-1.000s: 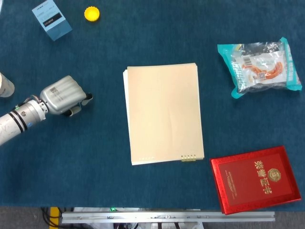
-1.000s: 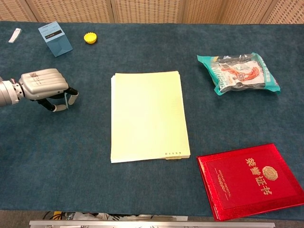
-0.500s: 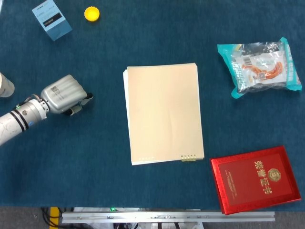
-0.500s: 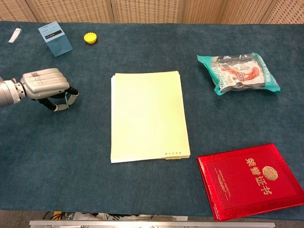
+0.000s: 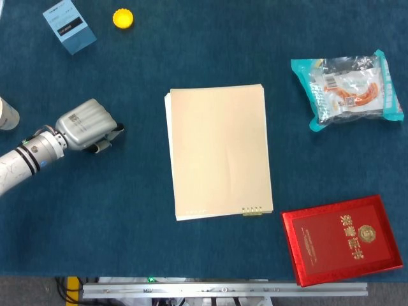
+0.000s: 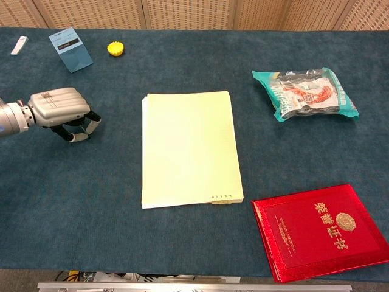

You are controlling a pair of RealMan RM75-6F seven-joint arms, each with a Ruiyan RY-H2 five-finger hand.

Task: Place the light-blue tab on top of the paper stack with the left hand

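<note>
Dark-blue tabletop, left robot hand (image 5: pixel 86 124) over at left, fingers curled under; can't tell if pinching the light-blue tab, too small to spot. Probably featherlight, floppy: pinch one edge gently. Paper stack (image 5: pixel 220 152) well apart, right.

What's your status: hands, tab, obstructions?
Left hand curled, left of cream paper stack; light-blue tab not discernible. Right hand not visible. Nothing between hand and stack.

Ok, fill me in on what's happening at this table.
The robot's left hand sits low over the blue cloth, left of the paper stack, fingers curled downward. It seems to be working at the light-blue tab, though the tab itself is hard to make out under the fingers. Nothing lies on the stack yet. The right hand is out of sight.
</note>
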